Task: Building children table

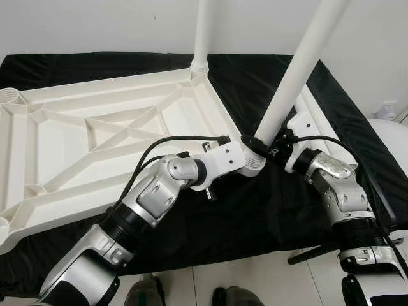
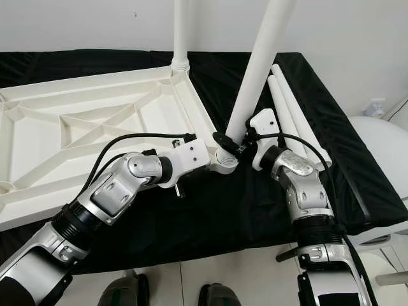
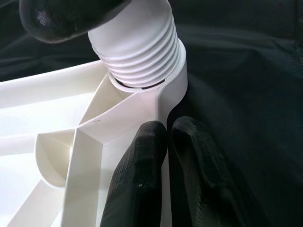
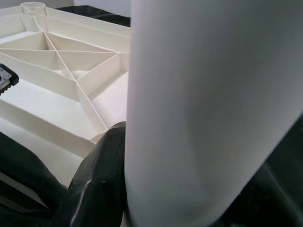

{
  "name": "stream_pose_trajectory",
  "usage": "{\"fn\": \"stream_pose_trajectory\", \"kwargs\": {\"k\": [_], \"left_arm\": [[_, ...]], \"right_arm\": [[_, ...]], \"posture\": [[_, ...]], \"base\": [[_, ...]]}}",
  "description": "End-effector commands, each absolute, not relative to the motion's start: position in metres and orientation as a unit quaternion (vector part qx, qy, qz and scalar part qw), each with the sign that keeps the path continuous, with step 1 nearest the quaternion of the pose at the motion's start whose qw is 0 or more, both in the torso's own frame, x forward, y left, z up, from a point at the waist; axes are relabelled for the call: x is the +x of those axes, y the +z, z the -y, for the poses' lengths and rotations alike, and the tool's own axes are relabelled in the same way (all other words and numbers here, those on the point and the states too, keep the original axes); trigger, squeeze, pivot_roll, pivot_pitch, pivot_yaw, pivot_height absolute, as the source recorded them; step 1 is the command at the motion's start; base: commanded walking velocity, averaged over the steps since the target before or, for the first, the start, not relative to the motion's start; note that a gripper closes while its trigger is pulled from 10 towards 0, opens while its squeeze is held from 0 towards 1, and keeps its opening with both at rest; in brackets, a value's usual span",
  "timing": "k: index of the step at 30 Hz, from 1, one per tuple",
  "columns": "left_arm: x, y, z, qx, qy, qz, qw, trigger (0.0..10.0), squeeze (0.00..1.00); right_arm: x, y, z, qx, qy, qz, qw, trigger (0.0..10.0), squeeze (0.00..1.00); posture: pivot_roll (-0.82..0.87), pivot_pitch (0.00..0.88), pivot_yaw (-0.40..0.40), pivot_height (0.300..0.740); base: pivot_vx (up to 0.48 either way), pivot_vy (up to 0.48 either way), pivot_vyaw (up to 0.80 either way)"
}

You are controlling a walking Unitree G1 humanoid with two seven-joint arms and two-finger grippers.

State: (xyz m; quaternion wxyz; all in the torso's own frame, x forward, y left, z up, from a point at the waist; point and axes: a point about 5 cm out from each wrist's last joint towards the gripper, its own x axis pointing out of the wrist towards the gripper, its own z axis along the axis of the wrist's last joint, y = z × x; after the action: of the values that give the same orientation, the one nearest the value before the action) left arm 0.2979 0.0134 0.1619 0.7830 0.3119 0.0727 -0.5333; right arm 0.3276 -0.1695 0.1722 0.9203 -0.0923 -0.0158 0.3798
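Table top (image 1: 95, 127) lies underside up on black cloth (image 1: 255, 210). One leg (image 1: 203, 32) stands screwed in at far corner. 2nd leg (image 1: 299, 70), tilted, sits in near corner socket (image 3: 142, 56), threads showing, so prob. not tight yet. Right gripper (image 1: 271, 148) jaws clamp that leg low down; left gripper (image 3: 163, 156) jaws pinch the top's rim beside socket. Spare legs (image 2: 290, 108) lie on cloth; other sockets empty. Approx. halfway.

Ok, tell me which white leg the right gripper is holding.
The tilted leg at the tabletop's near corner, inside the right gripper; it leans, unlike the upright far-corner leg.
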Motion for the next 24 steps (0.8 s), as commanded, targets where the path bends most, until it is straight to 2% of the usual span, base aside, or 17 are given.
{"fn": "stream_pose_trajectory", "kwargs": {"k": [1, 12, 24], "left_arm": [[0.297, 0.161, -0.013, 0.313, -0.534, -0.075, 0.782, 10.0, 0.0], [0.297, 0.161, -0.015, 0.312, -0.531, -0.077, 0.784, 10.0, 0.0], [0.297, 0.162, -0.015, 0.311, -0.531, -0.075, 0.785, 10.0, 0.0]], "right_arm": [[0.324, 0.147, 0.168, -0.097, 0.38, -0.037, 0.919, 10.0, 0.0], [0.317, 0.14, 0.156, -0.09, 0.394, -0.037, 0.914, 10.0, 0.0], [0.306, 0.122, 0.17, -0.078, 0.371, -0.04, 0.925, 10.0, 0.0]], "posture": [[0.02, 0.088, -0.042, 0.74], [0.03, 0.092, -0.044, 0.74], [0.03, 0.097, -0.047, 0.74]], "base": [[0.0, 0.0, 0.0], [0.0, 0.0, 0.0], [0.0, 0.0, 0.0]]}}
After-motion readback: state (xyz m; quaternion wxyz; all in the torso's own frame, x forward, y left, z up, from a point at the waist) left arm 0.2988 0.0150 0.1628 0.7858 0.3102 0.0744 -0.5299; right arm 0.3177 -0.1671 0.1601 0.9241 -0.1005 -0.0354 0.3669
